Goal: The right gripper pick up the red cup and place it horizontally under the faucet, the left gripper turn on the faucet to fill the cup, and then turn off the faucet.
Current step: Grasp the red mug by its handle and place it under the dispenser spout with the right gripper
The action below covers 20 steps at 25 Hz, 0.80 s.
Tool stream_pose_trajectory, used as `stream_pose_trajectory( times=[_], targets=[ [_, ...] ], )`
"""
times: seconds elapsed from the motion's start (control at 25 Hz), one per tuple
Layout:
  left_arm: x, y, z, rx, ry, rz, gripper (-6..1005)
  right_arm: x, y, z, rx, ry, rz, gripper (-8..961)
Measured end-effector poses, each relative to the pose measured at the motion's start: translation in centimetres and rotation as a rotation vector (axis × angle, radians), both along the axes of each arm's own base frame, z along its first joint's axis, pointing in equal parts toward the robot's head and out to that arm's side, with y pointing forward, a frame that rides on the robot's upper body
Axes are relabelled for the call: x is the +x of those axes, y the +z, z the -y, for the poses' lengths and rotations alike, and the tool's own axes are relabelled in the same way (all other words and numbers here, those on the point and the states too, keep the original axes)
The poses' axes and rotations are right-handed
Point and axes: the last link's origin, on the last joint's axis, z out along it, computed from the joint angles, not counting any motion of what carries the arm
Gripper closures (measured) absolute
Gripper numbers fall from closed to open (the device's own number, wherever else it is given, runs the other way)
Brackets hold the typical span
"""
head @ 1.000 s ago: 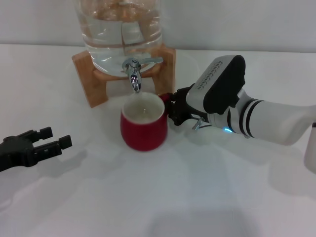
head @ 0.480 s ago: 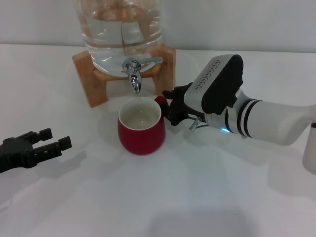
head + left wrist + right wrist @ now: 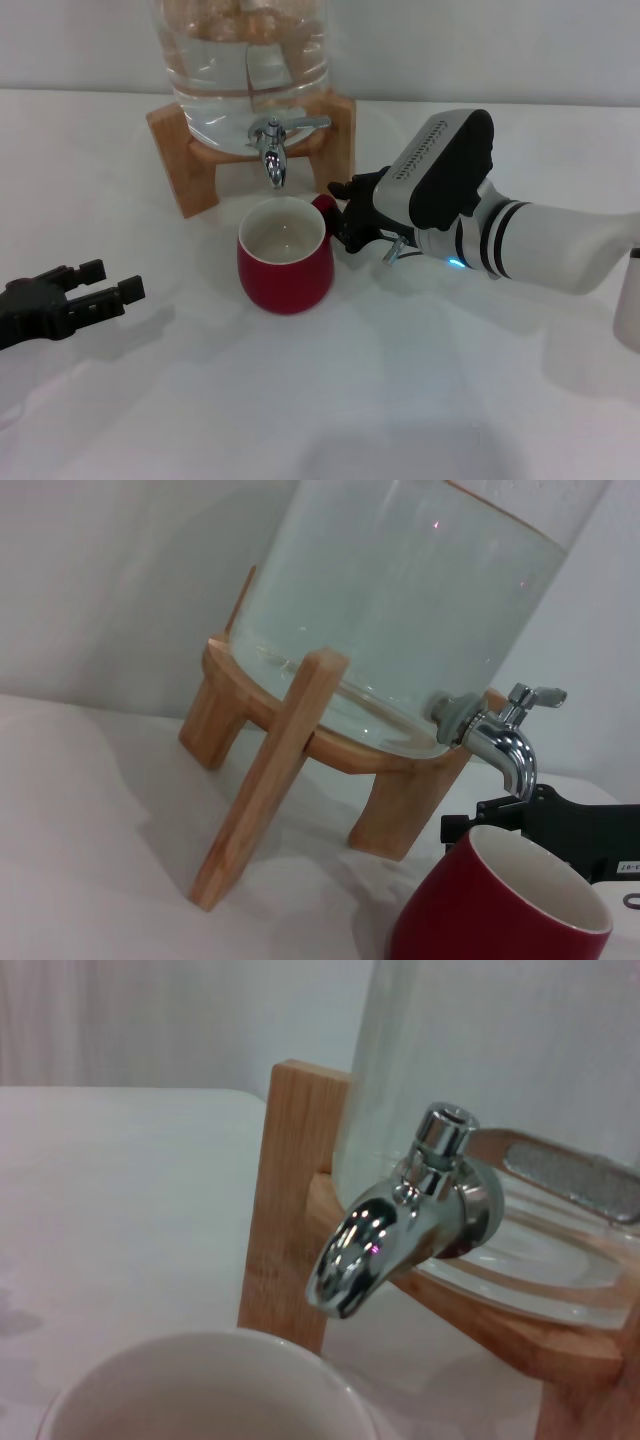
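Note:
The red cup (image 3: 285, 262) stands upright on the white table, its cream inside showing, just below and in front of the faucet (image 3: 271, 150). My right gripper (image 3: 340, 214) reaches in from the right and is part open around the cup's small handle. The chrome spout hangs over the cup's far rim, and its flat lever points right. In the right wrist view the faucet (image 3: 390, 1230) is close above the cup's rim (image 3: 200, 1380). The left wrist view shows the faucet (image 3: 500, 745) over the cup (image 3: 500, 905). My left gripper (image 3: 105, 282) hovers above the table at the near left, open and holding nothing.
The clear water jar (image 3: 245, 60) sits on a wooden stand (image 3: 185, 160) at the back centre. A white object (image 3: 630, 310) pokes in at the right edge. The right arm lies across the table's right side.
The right gripper has shifted the cup slightly to the left and toward me under the spout. The left gripper has stayed where it was.

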Motion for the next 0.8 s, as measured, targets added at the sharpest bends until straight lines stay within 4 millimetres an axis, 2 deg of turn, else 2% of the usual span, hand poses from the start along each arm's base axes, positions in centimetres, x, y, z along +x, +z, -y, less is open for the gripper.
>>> stream_pose_trajectory(
  times=[0.8],
  targets=[
    [-0.12,0.03,-0.02,0.004,0.006,-0.004,116,0.55,0.0,0.57,-0.008,-0.009,-0.022,685]
  ],
)
